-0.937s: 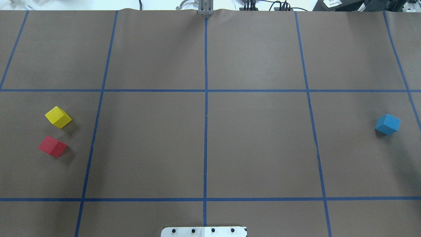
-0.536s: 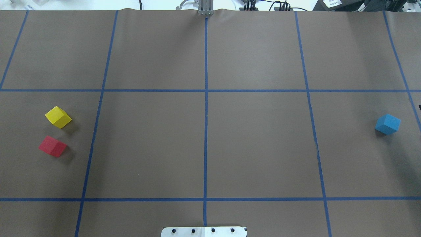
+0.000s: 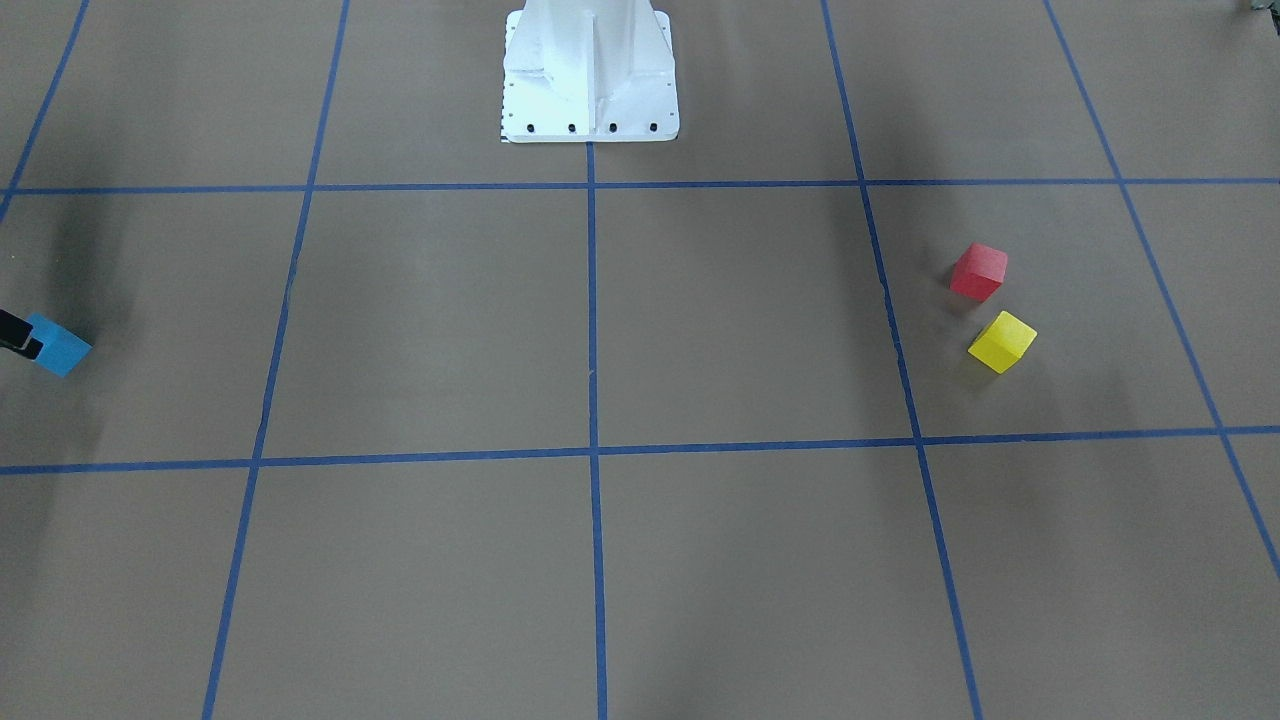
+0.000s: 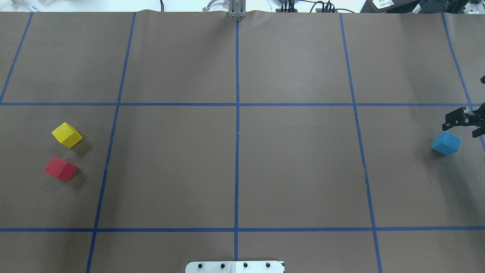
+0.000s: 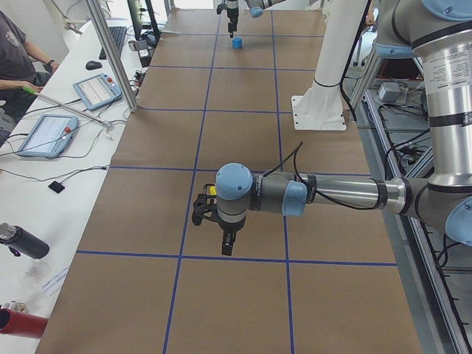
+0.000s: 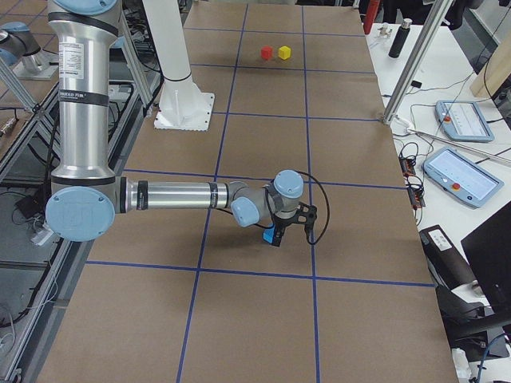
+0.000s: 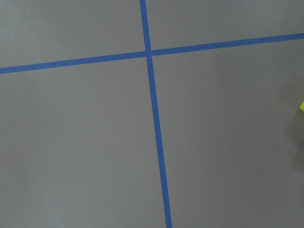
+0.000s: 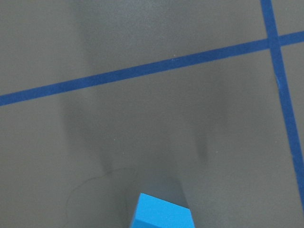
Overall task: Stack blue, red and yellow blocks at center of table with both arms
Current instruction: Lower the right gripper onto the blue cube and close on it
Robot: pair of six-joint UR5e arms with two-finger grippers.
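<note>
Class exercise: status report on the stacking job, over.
Right end effector open beside blue block, not gripping. Left end effector near yellow block, state unclear. Nothing stacked; no obstruction seen.

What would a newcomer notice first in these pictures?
Three bright blocks on the brown table: the yellow block and the red block sit close together on the robot's left, the blue block alone far on its right. The right gripper hangs over the blue block.
</note>
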